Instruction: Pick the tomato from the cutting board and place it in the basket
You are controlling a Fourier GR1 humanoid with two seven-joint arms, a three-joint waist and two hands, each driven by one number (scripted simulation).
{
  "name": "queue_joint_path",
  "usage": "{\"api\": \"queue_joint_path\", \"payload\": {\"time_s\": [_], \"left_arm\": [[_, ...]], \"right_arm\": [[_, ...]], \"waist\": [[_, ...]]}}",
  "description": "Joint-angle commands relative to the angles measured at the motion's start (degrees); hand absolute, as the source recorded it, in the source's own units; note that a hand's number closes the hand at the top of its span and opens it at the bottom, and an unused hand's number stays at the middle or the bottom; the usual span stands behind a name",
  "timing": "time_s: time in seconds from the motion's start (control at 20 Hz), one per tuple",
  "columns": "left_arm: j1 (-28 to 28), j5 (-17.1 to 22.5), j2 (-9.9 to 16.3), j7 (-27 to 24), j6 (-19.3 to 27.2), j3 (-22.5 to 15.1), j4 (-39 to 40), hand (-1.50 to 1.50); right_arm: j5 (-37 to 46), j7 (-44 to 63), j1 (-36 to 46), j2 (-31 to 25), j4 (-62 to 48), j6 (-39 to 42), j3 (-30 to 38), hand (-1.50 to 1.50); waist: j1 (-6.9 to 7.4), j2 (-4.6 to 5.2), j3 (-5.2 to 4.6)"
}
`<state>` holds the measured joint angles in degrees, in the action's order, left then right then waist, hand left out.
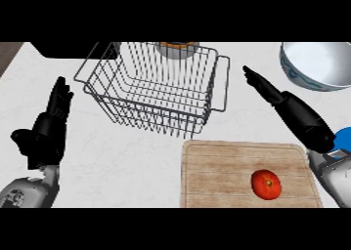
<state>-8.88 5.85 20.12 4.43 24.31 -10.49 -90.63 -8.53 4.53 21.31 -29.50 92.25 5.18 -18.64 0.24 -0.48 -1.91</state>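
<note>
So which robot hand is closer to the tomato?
The right robot hand, stretched out above the cutting board holding the tomato. The left robot hand rests open across the counter.

- The tomato point(266, 184) was red.
- The cutting board point(229, 171) was pale wood-grained.
- The basket point(152, 88) was dark wire.
- The bowl point(318, 66) was white, blue-patterned.
- Both hands point(44, 132) point(290, 107) were black.

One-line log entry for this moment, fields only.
red tomato: on wooden cutting board | wire basket: no tomato | right hand: open, above board | left hand: open, resting
</note>
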Motion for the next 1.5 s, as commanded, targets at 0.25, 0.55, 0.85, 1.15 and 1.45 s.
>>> {"api": "queue_joint_path", "payload": {"time_s": [0.25, 0.55, 0.85, 1.15, 1.45], "left_arm": [[0.96, 4.75, 4.27, 4.36, -6.99, 2.88, 4.29, 0.00], [-0.21, 11.20, 5.94, 5.42, -15.51, 5.67, 9.40, 0.00], [-0.15, 9.72, 5.26, 5.73, -15.90, 6.59, 9.19, 0.00], [-2.57, 9.23, 5.49, 7.30, -14.99, 6.54, 10.57, 0.00], [-1.12, 10.42, 6.02, 5.40, -16.83, 8.01, 11.58, 0.00]], "right_arm": [[-24.96, -16.42, 2.01, 3.93, -4.46, 9.58, 19.60, 1.50], [11.69, -33.48, -9.42, 5.41, 7.88, 4.36, -3.36, -1.50], [15.67, -9.04, -12.64, 8.74, 24.69, -2.53, -6.38, -1.50], [18.24, 13.93, -6.50, -3.87, 31.75, 6.65, -4.11, -1.50], [19.12, 30.21, 3.03, -15.99, 32.79, 15.32, 6.66, -1.50]], "waist": [[-0.46, 1.18, 2.36], [-1.18, 0.49, 1.92], [-0.65, 0.27, 1.85], [-1.99, -0.04, 1.59], [-1.42, 0.03, 1.46]]}}
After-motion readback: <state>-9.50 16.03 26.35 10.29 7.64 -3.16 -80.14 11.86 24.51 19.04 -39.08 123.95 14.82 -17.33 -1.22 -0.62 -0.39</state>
